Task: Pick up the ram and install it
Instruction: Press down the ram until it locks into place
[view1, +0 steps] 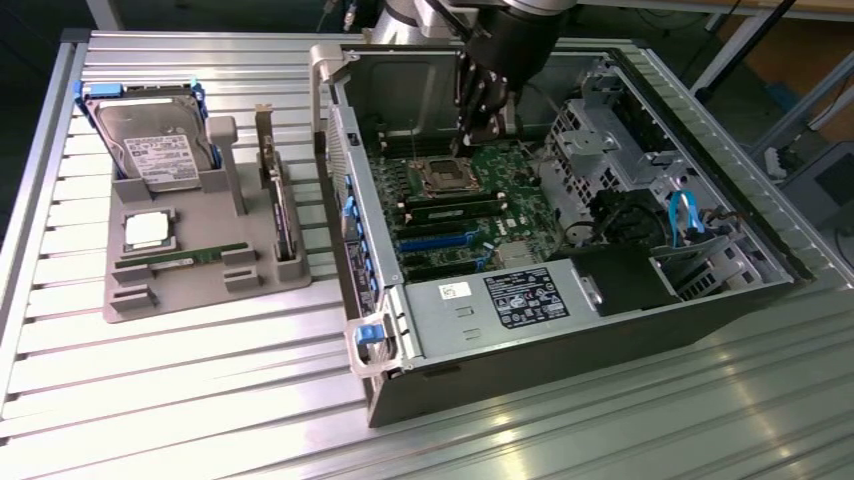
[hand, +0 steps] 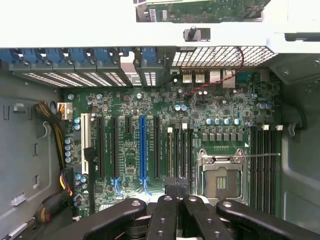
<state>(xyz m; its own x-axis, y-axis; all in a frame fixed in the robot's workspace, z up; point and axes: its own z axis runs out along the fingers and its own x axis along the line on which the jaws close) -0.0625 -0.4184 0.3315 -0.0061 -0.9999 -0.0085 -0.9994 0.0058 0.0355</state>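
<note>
Toward the far edge of the slatted table (view1: 200, 400), the open PC case (view1: 561, 340) lies on its side. Its front corner is fully in view, and the black power unit (view1: 527, 295) covers the near end of the motherboard (view1: 467, 215).

To the exterior view's left of the case sits a grey tray (view1: 200, 295). The ram (view1: 174, 258) lies flat in a slot toward the tray's near end. It's a long, thin green stick; its chips are too small to make out and grey tabs clip over both ends. Just behind it is a square silver processor chip (view1: 147, 230), then a hard drive (view1: 154, 145) standing tilted at the far end. An expansion card (view1: 280, 215) stands on edge along the tray's case-side wall, mostly edge-on and hard to read.

Farther in, the CPU socket (view1: 438, 175) is open w/ its frame showing. The gripper (view1: 487, 125) hangs inside the case just beyond the socket, low over the board, well apart from the ram. The arm above is cut off by the frame top.

In the wrist view the black fingers (hand: 162, 215) are pressed together over the memory slots (hand: 180, 150), beside the socket (hand: 220, 177). A small dark bit sits at the tips of the gripper (hand: 175, 200); can't tell what it is or whether it's pinched. A blue slot (hand: 142, 145) runs parallel nearby.
</note>
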